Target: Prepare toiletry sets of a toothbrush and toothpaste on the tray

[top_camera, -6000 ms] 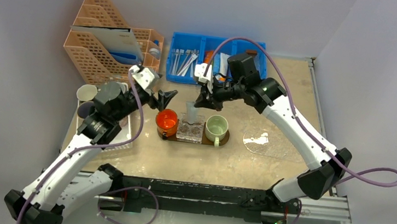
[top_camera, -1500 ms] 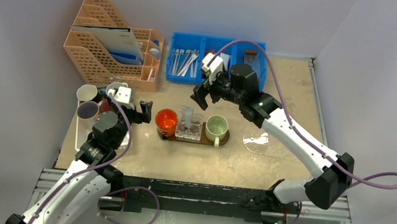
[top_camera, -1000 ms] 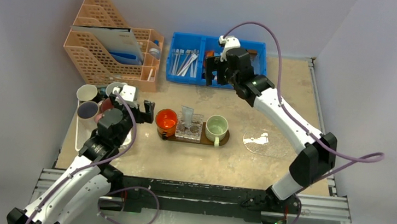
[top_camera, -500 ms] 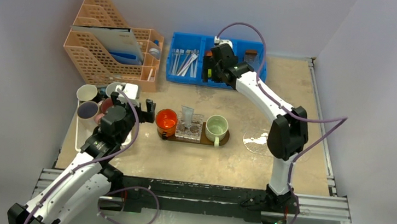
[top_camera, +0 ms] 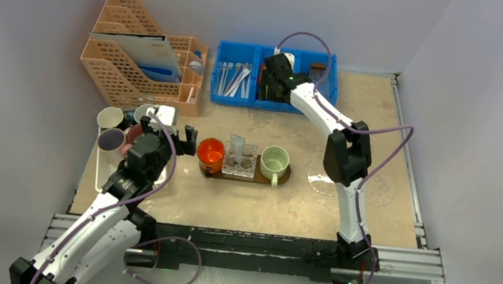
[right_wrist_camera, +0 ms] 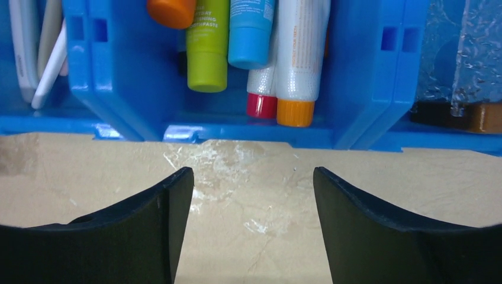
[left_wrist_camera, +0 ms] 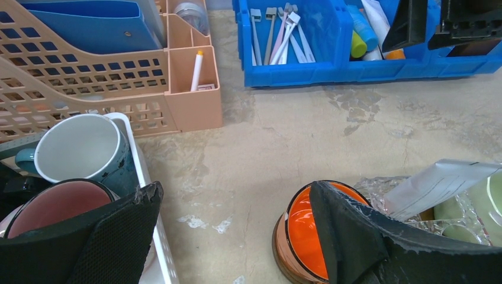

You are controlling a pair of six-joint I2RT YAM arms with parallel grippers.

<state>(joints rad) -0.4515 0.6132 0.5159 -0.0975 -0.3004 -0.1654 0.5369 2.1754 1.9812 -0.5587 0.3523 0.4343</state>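
Tray (top_camera: 285, 179): dark wooden oblong at mid-table, carrying an orange cup (left_wrist_camera: 305, 231), a clear textured holder (top_camera: 243, 167) and a green cup (top_camera: 274, 161) in a row.
Toothpaste on it: 1 pale tube (left_wrist_camera: 435, 182) stands leaning in the clear holder. No brush shows with it, so I judge that set half made.
Left gripper (left_wrist_camera: 234, 195): fingers spread, nothing between them, hovering just left of the orange cup.
White tray (left_wrist_camera: 148, 177): at the table's left edge, holding several mugs.
Right gripper (right_wrist_camera: 251, 177): fingers spread wide and empty, low over bare table just in front of the blue bin (right_wrist_camera: 355, 89), facing its middle compartment.
Middle compartment: tubes lying caps toward the gripper. They include a green tube (right_wrist_camera: 207, 41), a blue tube (right_wrist_camera: 251, 29) and 2 white tubes (right_wrist_camera: 299, 53), 1 red-capped, 1 orange-capped.
Left compartment: toothbrushes (left_wrist_camera: 278, 32) in a loose crossed heap.
Handling, tubes: likely light, soft-walled and slick. I would pinch across the firmer shoulder near the cap, since the body may dent or squirt free.
Handling, brushes: likely light, stiff and thin. Take 1 mid-handle where it rides above its neighbours.
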